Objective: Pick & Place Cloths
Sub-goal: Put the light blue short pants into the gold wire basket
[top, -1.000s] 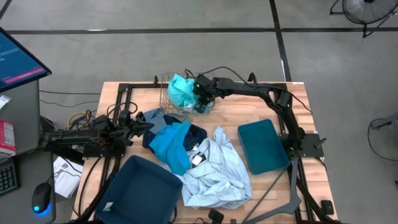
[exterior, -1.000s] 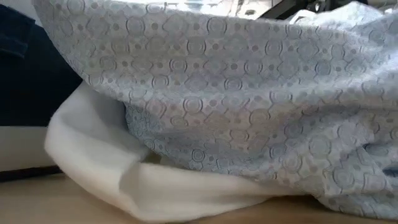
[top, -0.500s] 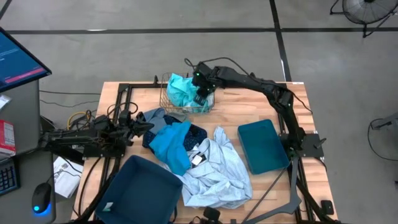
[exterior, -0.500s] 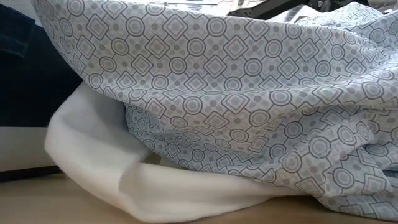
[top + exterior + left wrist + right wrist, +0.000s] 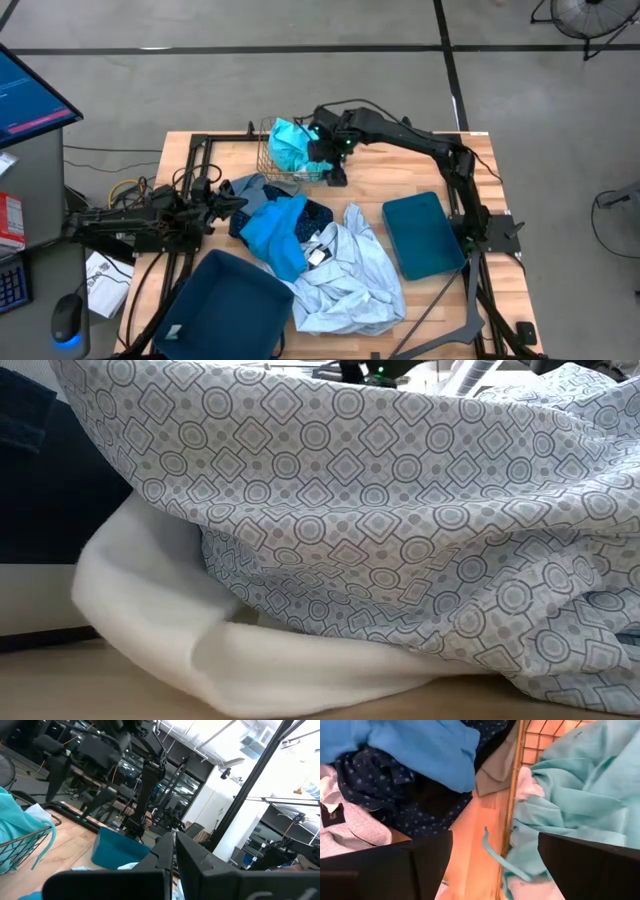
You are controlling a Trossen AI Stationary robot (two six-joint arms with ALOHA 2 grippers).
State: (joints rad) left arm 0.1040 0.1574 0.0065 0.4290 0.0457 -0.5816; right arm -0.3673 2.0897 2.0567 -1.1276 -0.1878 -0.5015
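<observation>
A turquoise cloth point(image 5: 290, 145) lies bunched in the gold wire basket point(image 5: 268, 160) at the table's far side. My right gripper point(image 5: 328, 165) hovers open above the basket's right end, pointing steeply down, nothing between its fingers point(image 5: 495, 865). A turquoise cord point(image 5: 492, 852) hangs over the basket's rim point(image 5: 512, 795). The other cloths lie heaped mid-table: bright blue point(image 5: 275, 230), dotted navy point(image 5: 315, 215), grey point(image 5: 250, 188) and a patterned pale grey-blue one point(image 5: 345, 275) that fills the low view point(image 5: 350, 510), resting on a white one point(image 5: 200, 630). My left gripper point(image 5: 215, 205) waits shut at the left edge.
One dark teal bin point(image 5: 425, 235) stands at the right, another point(image 5: 225, 305) at the near left. Bare wood shows between the basket and the right bin. A desk with a monitor point(image 5: 30, 95) stands beyond the table's left edge.
My right gripper has risen from the basket's right end, rolled about its own pointing line and opened. The turquoise cloth stays in the basket.
</observation>
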